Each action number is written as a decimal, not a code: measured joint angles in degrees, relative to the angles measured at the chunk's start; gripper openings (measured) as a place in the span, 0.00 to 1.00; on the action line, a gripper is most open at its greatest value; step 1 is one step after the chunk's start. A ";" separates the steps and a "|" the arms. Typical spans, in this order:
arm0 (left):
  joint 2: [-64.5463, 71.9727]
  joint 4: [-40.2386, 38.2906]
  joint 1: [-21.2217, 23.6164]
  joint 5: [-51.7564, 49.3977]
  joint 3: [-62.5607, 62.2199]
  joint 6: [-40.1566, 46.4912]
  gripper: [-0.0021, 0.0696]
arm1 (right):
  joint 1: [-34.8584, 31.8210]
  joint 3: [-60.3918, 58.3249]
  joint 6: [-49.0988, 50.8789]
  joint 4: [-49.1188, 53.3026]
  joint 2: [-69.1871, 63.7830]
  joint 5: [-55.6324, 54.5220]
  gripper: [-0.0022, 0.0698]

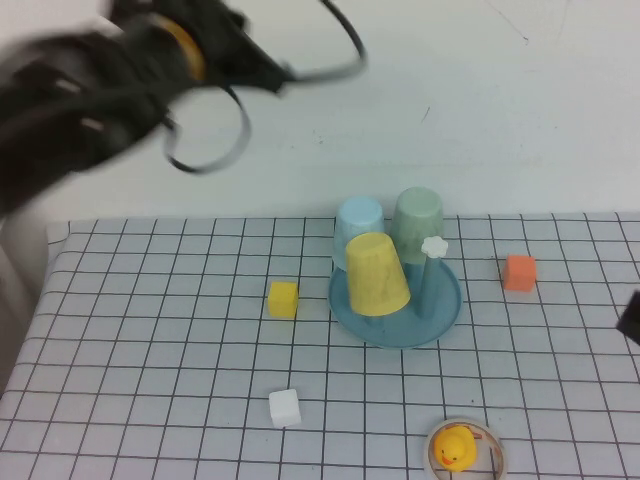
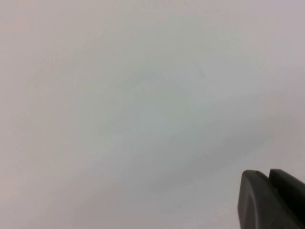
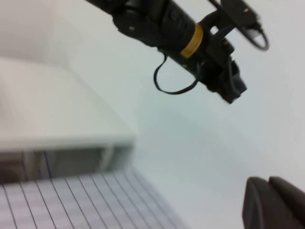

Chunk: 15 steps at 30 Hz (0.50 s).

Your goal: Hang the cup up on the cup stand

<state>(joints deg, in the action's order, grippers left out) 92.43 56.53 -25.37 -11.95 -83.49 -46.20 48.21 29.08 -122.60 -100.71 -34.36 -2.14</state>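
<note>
The light, slick yellow cup [image 1: 377, 273] sits inverted on the cup stand [image 1: 446, 306], best pinched across its tapered wall; the left tool [image 1: 275, 72], upper left, and the right tool [image 1: 630, 318], at the right edge, are both shut on nothing.

Black arm [image 1: 90, 90], yellow band, looping cables [image 1: 215, 140]

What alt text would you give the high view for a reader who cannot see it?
The yellow cup sits upside down on the blue cup stand, beside a light blue cup and a pale green cup. The left gripper is raised high at upper left; the right gripper is partly in sight at the right edge. A yellow block, white block, orange block and rubber duck lie around on the gridded table.
</note>
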 joint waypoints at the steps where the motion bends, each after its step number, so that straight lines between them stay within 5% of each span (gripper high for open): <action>1: -2.15 -0.87 0.00 -1.99 0.00 1.04 0.04 | 0.00 1.25 -0.38 0.00 -0.68 1.80 0.03; 7: -16.32 -21.87 0.00 -19.02 0.00 26.00 0.03 | 0.00 7.05 -0.95 4.10 -4.86 16.38 0.03; 11: -23.04 -39.33 0.11 -31.41 0.00 44.59 0.03 | 0.00 11.35 5.03 20.77 -8.34 31.79 0.03; 15: -28.02 -49.91 0.11 -41.59 0.24 53.32 0.03 | 0.04 16.28 24.70 44.48 -12.50 43.28 0.03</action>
<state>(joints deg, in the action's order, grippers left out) 64.40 6.62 -25.26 -53.54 -83.25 7.12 48.25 45.37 -97.91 -56.23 -46.86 41.14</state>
